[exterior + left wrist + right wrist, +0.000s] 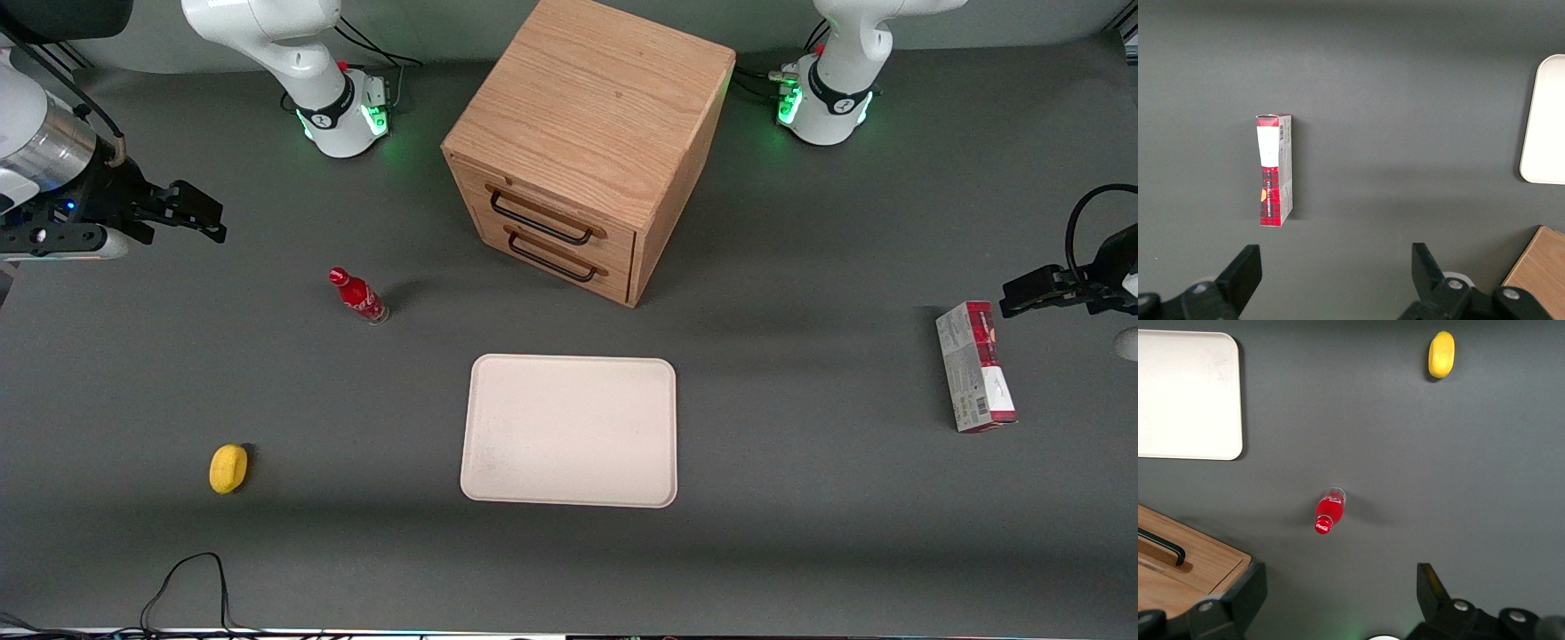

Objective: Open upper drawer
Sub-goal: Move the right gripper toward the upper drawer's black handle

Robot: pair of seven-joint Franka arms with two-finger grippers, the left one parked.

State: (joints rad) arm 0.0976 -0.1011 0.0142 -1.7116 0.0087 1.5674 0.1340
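Hand [191, 212] aloft at working arm's end of bench [800, 551], fingers spread apart, holding nothing. Well apart from upper drawer [544, 213], which sits shut in face of wooden cabinet [591, 124], black wire handle [540, 220] flush across front, lower drawer [556, 252] just beneath. Step judged: approach not yet begun. Next move calls for travel toward cabinet front, descent to upper handle, not lower. Red bottle [357, 296] upright between hand and cabinet, nearer camera; worth skirting. Pale tray [569, 430] in front of drawers, likely clear of pull-out. Yellow object [228, 468] well away. Open bench otherwise, save for red-and-white box.
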